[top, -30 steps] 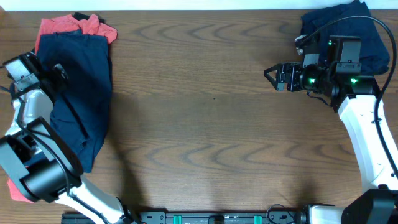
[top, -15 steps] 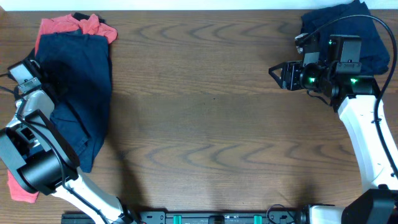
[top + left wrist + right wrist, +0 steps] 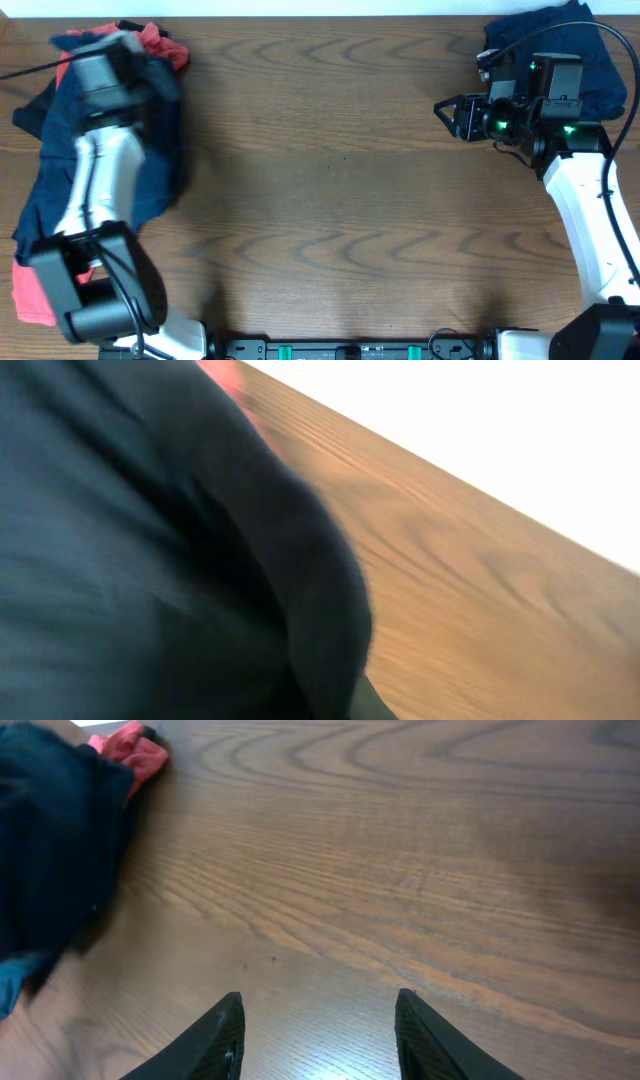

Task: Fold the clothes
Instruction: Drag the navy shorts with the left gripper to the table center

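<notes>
Folding looks barely begun. The wide dark navy-blue cloth shorts (image 3: 165,150) lie rumpled at the far left of the brown wooden table (image 3: 340,210), over a coral-red T-shirt (image 3: 165,45). A folded navy pile (image 3: 515,35) sits far right. Overhead, the left gripper (image 3: 95,48) is a blur, and its wrist camera shows navy cloth close up, held in its grip. The right gripper (image 3: 318,1010) hangs spread and empty.

Matt navy cloth shorts (image 3: 160,120); wood-grain table (image 3: 330,200)
</notes>
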Tool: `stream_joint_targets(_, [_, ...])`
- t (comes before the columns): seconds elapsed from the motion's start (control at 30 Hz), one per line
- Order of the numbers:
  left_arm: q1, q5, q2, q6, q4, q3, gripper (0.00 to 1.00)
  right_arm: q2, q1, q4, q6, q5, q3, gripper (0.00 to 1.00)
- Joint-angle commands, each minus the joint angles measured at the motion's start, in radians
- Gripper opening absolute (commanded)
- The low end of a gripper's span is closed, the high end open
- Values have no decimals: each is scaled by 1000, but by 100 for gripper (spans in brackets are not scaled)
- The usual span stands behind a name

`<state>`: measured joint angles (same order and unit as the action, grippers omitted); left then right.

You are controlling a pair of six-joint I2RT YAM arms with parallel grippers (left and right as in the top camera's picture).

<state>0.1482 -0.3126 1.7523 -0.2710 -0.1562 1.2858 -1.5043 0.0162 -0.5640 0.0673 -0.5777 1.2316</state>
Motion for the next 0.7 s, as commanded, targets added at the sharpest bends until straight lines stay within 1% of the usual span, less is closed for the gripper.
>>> stream_joint_targets(0.0, [-165,-69,32,-20,11,14,6,-5,22,-5,30,-56,25,48])
stream_joint_targets(0.1, [-340,-59,79,-23,81,14,6,-5,63,-12,29,-110,25,48])
stream_joint_targets(0.2, [-483,-42,137,-29,169,14,6,2,115,-28,17,-163,25,48])
stream_joint_targets(0.3, [-630,19,219,-122,252,14,6,19,168,-69,-14,-187,26,49])
stream_joint_targets(0.37, [-707,18,273,-157,313,14,6,32,196,-99,-29,-187,26,49])
stream_joint_targets(0.53, [-848,18,354,-177,411,14,6,85,269,-164,-71,-187,26,49])
stream_joint_targets(0.67, [-894,19,346,-171,425,18,6,134,309,-166,-73,-187,26,50])
